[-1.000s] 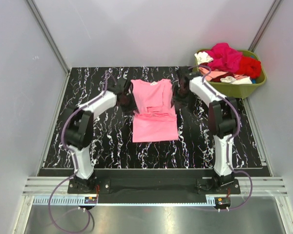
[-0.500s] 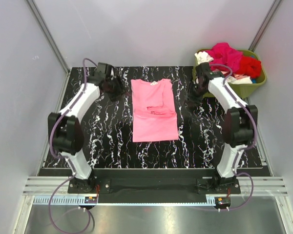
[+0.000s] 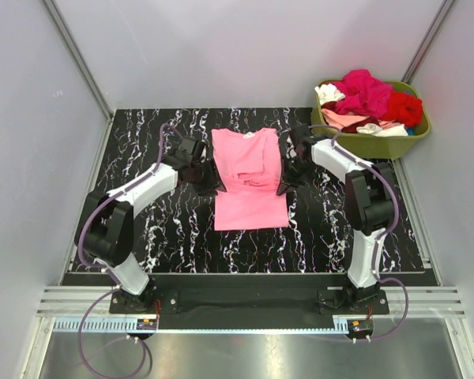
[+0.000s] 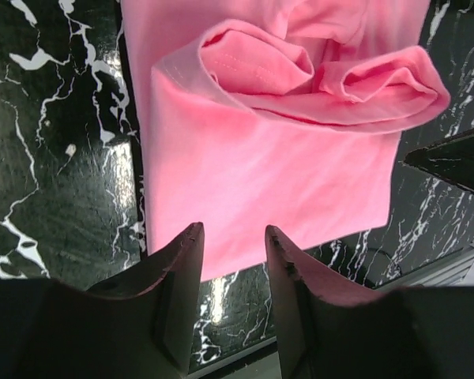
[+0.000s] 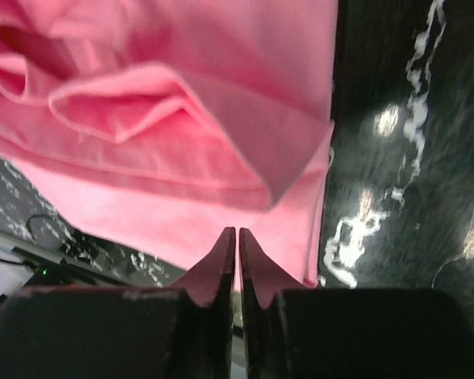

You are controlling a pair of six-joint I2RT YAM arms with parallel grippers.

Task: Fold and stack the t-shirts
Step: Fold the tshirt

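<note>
At the t-shirt (image 3: pixel 250 204) again, left end effector (image 4: pixel 233 233) is spread, right end effector (image 5: pixel 237 232) closed.

My work surface is a table (image 3: pixel 316 229) with a glossy black top veined in white. Both wrist views show bright reflections on it. An olive-green plastic tub (image 3: pixel 395 147) stands at the far right corner, close to the right wall. Plain grey wall panels (image 3: pixel 221 47) enclose the left, far and right sides, joined by slanted aluminium posts (image 3: pixel 77 57). Aluminium rails (image 3: pixel 63 302) run along my near edge, with a steel sheet (image 3: pixel 245 355) beyond them.
</note>
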